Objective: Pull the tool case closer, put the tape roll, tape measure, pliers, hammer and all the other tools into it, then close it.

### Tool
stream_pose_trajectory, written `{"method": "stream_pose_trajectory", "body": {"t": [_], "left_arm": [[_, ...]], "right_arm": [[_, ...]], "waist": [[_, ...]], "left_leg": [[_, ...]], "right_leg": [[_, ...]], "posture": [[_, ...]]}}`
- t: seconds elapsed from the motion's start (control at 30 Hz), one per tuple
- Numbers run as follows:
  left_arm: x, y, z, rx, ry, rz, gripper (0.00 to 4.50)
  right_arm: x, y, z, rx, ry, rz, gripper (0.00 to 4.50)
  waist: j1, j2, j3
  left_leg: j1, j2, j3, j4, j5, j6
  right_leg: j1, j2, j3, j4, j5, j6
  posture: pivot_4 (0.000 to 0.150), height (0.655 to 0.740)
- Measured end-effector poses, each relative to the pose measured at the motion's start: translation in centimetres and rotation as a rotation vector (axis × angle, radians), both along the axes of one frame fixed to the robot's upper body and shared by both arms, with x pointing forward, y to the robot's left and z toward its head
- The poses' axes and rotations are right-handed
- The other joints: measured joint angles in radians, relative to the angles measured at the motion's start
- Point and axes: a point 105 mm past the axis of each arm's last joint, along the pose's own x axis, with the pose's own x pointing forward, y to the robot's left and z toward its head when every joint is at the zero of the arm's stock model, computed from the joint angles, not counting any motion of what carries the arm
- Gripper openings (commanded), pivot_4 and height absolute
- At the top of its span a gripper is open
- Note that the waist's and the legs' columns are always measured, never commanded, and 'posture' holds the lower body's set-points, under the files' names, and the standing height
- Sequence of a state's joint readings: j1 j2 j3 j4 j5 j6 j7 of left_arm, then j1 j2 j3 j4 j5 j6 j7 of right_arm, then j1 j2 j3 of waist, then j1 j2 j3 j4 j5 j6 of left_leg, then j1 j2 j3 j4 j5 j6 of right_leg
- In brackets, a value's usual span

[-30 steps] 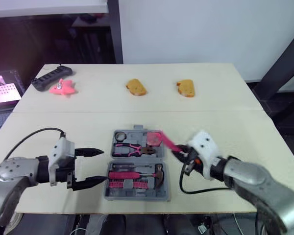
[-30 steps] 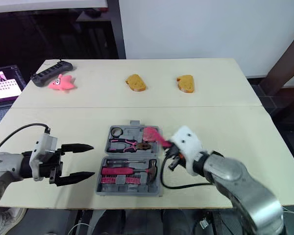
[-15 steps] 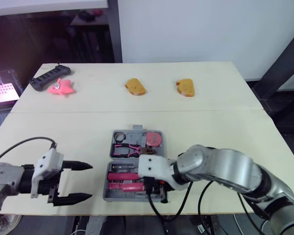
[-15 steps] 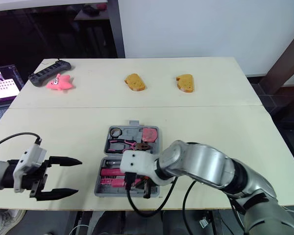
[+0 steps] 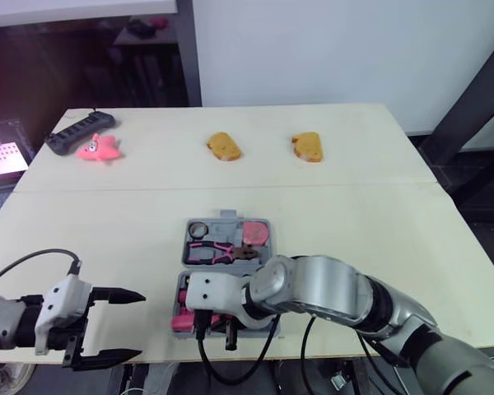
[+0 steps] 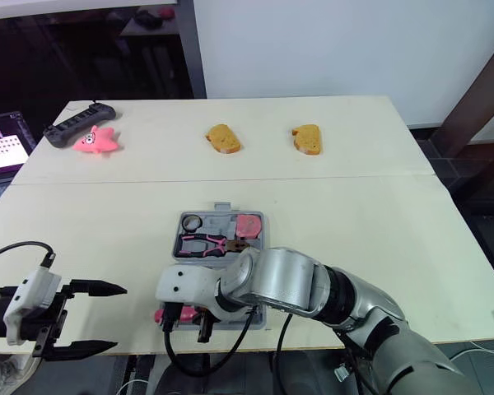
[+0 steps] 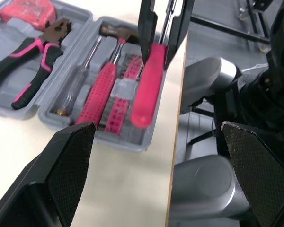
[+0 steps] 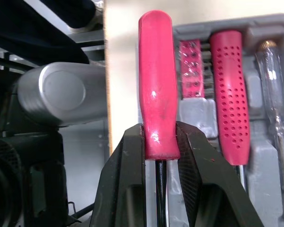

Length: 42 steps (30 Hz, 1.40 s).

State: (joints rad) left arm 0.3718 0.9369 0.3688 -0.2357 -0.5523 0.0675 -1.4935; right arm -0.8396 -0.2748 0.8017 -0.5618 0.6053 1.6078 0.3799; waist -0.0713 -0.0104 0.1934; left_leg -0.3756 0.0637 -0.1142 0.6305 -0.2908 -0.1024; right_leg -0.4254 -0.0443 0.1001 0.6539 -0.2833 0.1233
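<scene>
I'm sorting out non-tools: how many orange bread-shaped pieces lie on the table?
2. One orange bread-shaped piece lies on the far half of the beige table, near its middle; the other lies to its right, apart from it.

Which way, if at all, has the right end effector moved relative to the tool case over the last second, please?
Yes: the right end effector crossed from the right of the tool case leftward to its near-left corner, gripping a red-handled screwdriver.

Head stereo pair: high, facing fwd & down over whole desk. L wrist cam: low, near desk's front edge, oblique on tool case. R wrist cam: v. close; both wrist cams share screwdriver & case's front half.
</scene>
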Motion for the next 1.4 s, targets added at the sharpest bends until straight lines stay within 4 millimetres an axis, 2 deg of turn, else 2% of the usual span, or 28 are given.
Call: {"method": "stream_pose_trajectory", "body": {"t": [0.5, 1.03, 1.3, 1.4], "left_arm": [[0.1, -0.1, 0.0, 0.004, -0.019, 0.005, 4.5], [-0.2, -0.5, -0.1, 0.001, -0.012, 0.007, 4.5], [-0.2, -0.5, -0.1, 0.0, -0.004, 0.012, 4.5], [-0.1, -0.6, 0.0, 0.0, -0.007, 0.011, 4.5]], "right_arm": [[-0.3, 1.0, -1.5, -0.05, 0.023, -0.006, 0.39], [0.1, 1.1, -2.9, -0.077, 0.037, -0.056, 0.39], [-0.6, 1.4, -2.7, -0.051, 0.063, -0.015, 4.37], [0.1, 1.5, -2.0, -0.011, 0.048, -0.041, 4.37]], "waist": [[-0.002, 0.0, 0.0], [-0.003, 0.0, 0.0], [-0.002, 0.0, 0.0], [-0.002, 0.0, 0.0]], "left_leg": [[0.0, 0.0, 0.0, 0.0, 0.0, 0.0], [0.0, 0.0, 0.0, 0.0, 0.0, 0.0], [0.0, 0.0, 0.0, 0.0, 0.0, 0.0], [0.0, 0.0, 0.0, 0.0, 0.0, 0.0]], "right_leg": [[0.0, 0.0, 0.0, 0.0, 0.0, 0.0], [-0.001, 0.0, 0.0, 0.0, 0.0, 0.0], [-0.001, 0.001, 0.0, 0.0, 0.0, 0.0], [-0.001, 0.001, 0.0, 0.0, 0.0, 0.0]], "posture": [[0.15, 0.74], [0.15, 0.74], [0.15, 0.74], [0.15, 0.74]]}}
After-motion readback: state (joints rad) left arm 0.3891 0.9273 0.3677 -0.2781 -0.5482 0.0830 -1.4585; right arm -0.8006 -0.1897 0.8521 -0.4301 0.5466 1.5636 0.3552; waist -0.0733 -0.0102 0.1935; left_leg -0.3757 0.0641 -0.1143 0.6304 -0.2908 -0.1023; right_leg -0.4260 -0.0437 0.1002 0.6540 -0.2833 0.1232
